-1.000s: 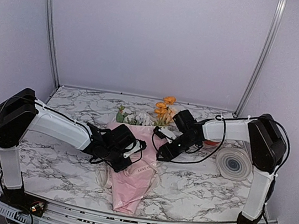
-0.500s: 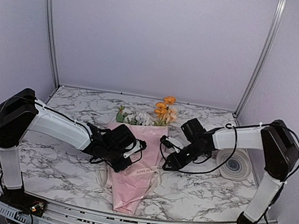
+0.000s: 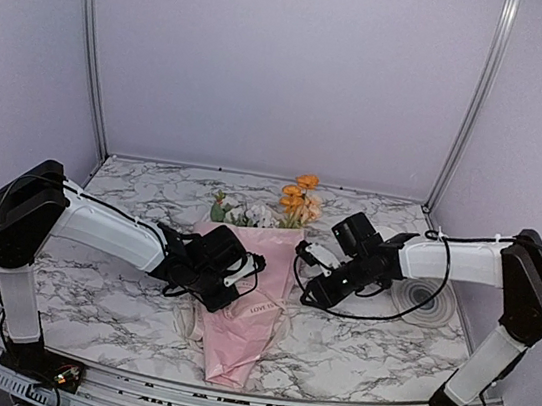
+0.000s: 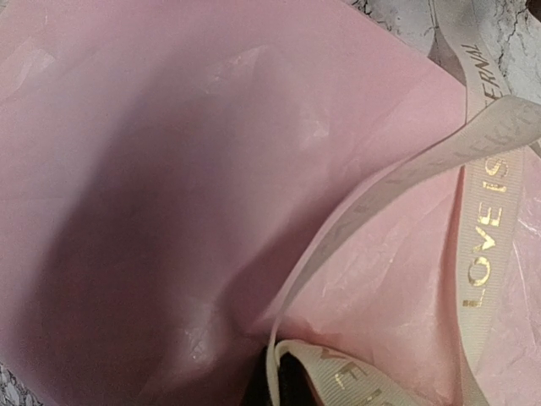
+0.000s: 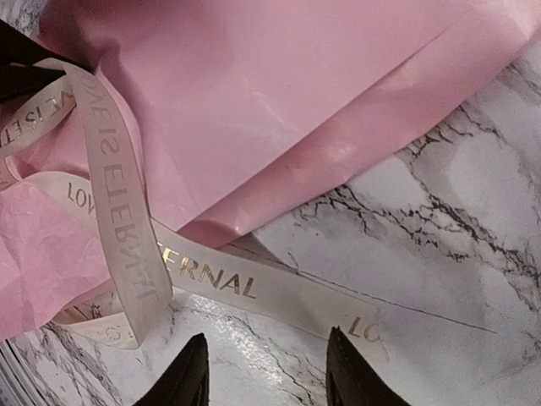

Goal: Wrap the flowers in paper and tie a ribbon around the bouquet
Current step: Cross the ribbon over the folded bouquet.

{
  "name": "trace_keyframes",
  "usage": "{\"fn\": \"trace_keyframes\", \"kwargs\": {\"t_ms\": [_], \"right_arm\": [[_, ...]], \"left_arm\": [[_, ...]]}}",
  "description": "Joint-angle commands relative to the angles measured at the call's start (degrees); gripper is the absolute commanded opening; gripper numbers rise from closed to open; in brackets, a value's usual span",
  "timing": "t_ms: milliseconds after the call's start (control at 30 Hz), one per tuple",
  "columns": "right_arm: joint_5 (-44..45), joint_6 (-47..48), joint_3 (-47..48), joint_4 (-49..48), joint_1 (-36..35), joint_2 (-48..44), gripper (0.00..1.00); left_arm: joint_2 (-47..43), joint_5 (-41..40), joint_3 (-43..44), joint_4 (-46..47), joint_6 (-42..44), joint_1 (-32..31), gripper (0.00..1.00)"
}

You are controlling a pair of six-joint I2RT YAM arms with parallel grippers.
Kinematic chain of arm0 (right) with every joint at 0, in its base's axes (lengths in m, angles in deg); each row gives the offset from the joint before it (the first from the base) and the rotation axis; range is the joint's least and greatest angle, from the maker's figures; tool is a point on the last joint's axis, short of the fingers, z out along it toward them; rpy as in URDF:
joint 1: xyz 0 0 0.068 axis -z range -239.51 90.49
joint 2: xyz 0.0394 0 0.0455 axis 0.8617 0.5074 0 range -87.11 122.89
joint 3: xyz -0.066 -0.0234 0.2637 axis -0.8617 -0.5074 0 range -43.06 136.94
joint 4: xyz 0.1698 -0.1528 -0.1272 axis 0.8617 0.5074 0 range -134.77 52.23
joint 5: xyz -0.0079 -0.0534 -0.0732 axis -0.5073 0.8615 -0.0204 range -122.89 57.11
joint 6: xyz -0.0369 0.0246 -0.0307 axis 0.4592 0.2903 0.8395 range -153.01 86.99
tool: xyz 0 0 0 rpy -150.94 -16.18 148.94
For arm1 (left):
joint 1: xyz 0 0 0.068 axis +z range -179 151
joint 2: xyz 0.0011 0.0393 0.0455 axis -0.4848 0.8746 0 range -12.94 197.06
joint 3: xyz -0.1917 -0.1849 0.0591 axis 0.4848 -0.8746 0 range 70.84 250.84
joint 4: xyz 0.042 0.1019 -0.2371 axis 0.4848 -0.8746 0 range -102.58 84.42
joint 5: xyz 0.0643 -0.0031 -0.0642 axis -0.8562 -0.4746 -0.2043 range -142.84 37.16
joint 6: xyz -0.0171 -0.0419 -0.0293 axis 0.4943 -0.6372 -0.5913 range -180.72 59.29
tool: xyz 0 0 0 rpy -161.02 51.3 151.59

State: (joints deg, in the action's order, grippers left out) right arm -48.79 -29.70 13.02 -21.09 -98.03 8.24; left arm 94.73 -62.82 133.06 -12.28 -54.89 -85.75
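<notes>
Tie step, mid marble table [image 3: 116, 302].
Pinching thin cream lettered ribbon [image 5: 211, 283] w/ L gripper [image 3: 238, 277]; hovering R gripper [image 5: 266, 338] half-open (empty) over tail. May scrape table, snag crinkly pink paper [image 5: 296, 76].

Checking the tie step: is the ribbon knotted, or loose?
Loose. The ribbon lies in slack loops over the paper and trails flat onto the table; no knot shows in either wrist view.

The marble-patterned table [image 3: 116, 302] carries the pink paper bouquet [image 3: 236, 345] at its middle, the ribbon [image 5: 254, 292] trailing beside it, and a round spool [image 3: 433, 305] at right
</notes>
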Motion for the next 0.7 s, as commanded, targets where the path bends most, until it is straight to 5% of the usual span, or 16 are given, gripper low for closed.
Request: {"fn": "trace_keyframes", "kwargs": {"t_ms": [0,400,567,667], "right_arm": [[5.69,4.83,5.62,0.88,-1.95,2.10,0.51],[-1.50,12.27,11.30,5.77,-4.94,12.24,0.77],[1.21,11.48,11.50,4.51,-5.34,14.04,0.71],[2.79,11.21,10.27,3.30,-5.33,13.61,0.55]], "left_arm": [[2.52,1.93,-0.41,-1.93,0.76,-0.29,0.00],[2.69,1.82,-0.38,-1.85,0.75,-0.29,0.00],[2.54,1.81,-0.64,-1.85,0.61,-0.29,0.00],[2.43,1.88,-0.77,-1.84,0.55,-0.28,0.00]]}}
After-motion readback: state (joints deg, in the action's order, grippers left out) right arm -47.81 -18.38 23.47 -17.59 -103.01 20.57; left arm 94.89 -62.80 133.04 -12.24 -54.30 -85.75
